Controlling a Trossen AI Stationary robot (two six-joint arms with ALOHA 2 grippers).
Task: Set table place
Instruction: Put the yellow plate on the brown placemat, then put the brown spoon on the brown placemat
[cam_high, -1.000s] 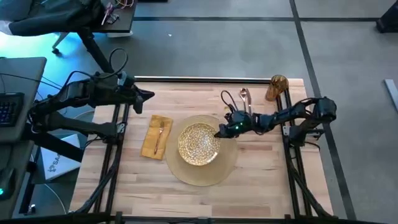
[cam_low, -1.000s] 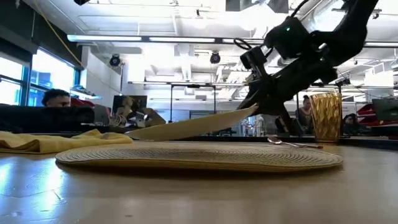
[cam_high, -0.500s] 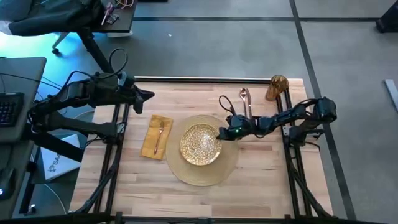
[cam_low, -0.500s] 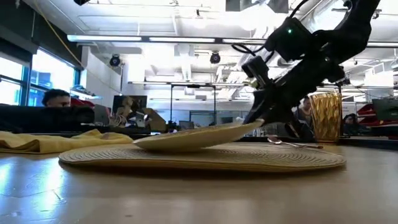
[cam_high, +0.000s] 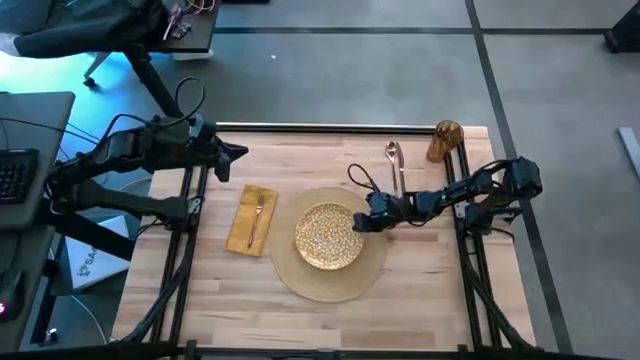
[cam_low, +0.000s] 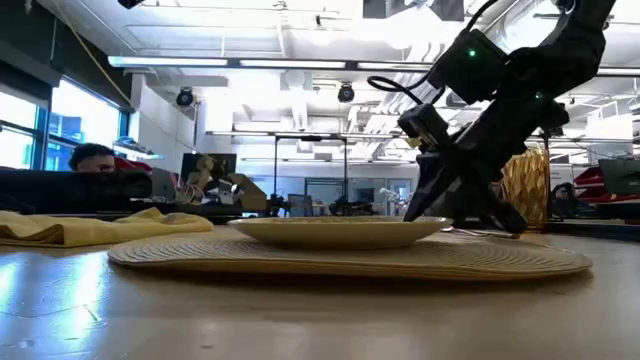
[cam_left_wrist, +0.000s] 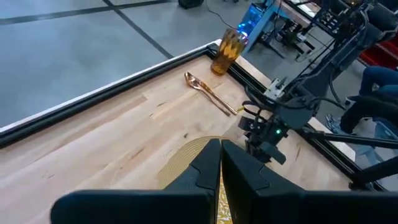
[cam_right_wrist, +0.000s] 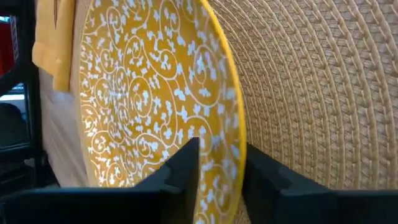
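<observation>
Office chair (cam_high: 120, 30), dark, standing on the grey floor beyond the table's far left corner. Keyboard (cam_high: 14, 172) lying on a desk at the left edge. Seated person (cam_low: 92, 158) showing in the room behind. Ceiling strip lights (cam_low: 250, 62) glowing overhead.

Gold patterned plate (cam_high: 328, 237) sits flat on the round tan placemat (cam_high: 325, 278), mid-table (cam_high: 420, 290). Mustard napkin (cam_high: 251, 219) carries copper cutlery beside it; spoon (cam_high: 393, 158) and amber glass (cam_high: 444, 141) by the far right corner.
</observation>
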